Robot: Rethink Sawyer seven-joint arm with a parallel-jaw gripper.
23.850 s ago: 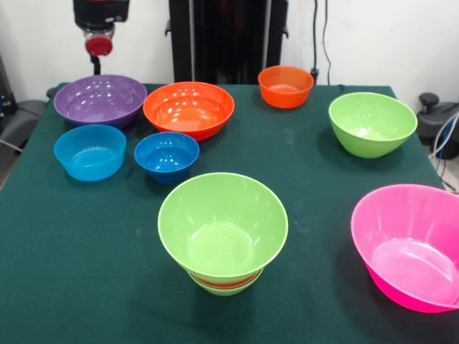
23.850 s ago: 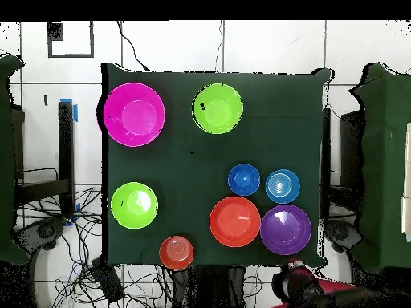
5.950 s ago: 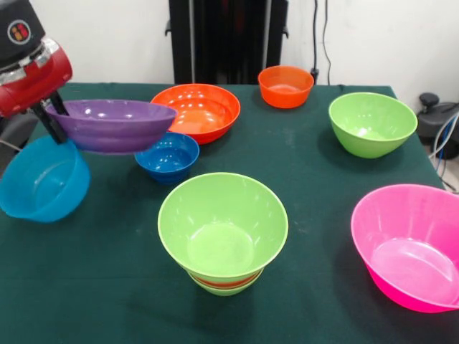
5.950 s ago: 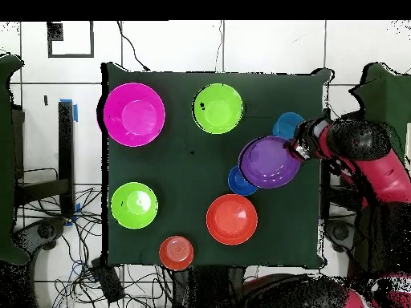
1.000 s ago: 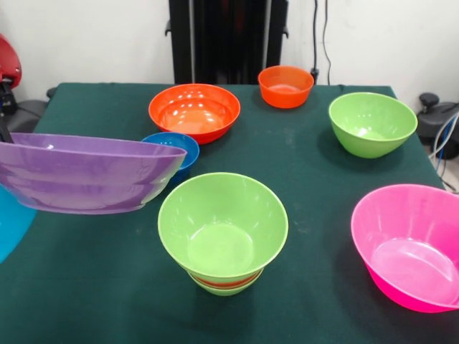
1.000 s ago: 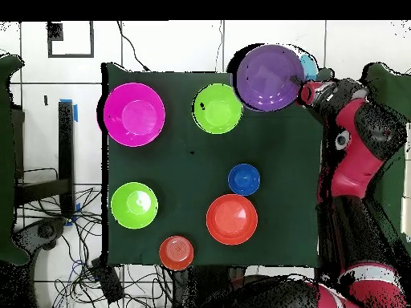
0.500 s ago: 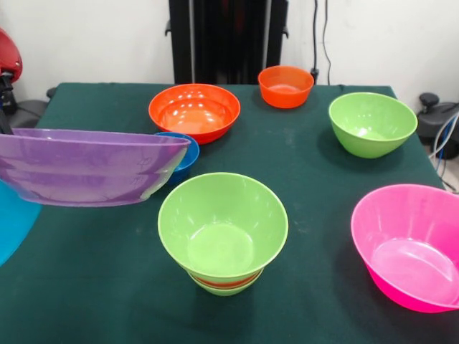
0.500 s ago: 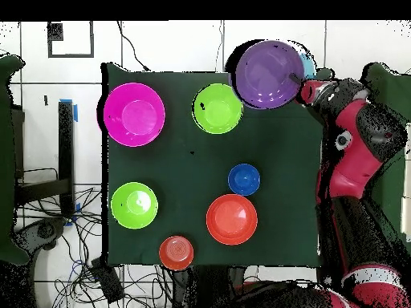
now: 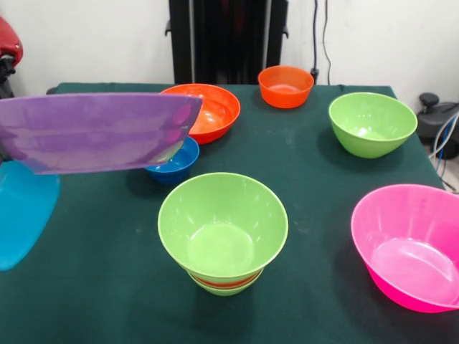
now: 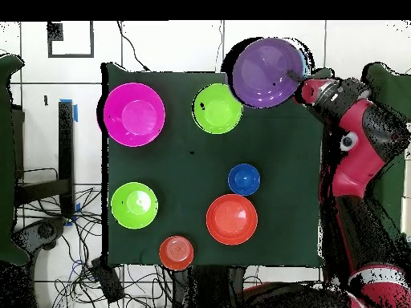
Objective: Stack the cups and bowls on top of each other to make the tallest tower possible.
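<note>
My gripper [image 10: 298, 82] is shut on the rim of the wide purple bowl [image 9: 97, 132] and holds it in the air, tilted, over the table's edge beside the tower; the bowl also shows in the overhead view [image 10: 265, 72]. A light blue bowl [image 9: 21, 215] hangs with it below the gripper side, a sliver in the overhead view [image 10: 303, 59]. The tower [image 9: 222, 228] has a wide lime green rim over an orange band [image 9: 224, 281]; from above it is a green disc [image 10: 217, 108]. The gripper itself is hidden in the front view.
On the green table [image 9: 308, 179] stand a small blue bowl [image 9: 172, 162], a large orange bowl [image 9: 211, 111], a small orange bowl [image 9: 285, 86], a lime green bowl [image 9: 371, 123] and a large pink bowl [image 9: 409, 244]. The red arm [image 10: 353, 152] runs along the table's side.
The purple bowl has risen and tilted more, moving far across the table toward the tower. The light blue bowl has come up with it. The large orange bowl has shifted slightly; the other bowls on the table have not moved.
</note>
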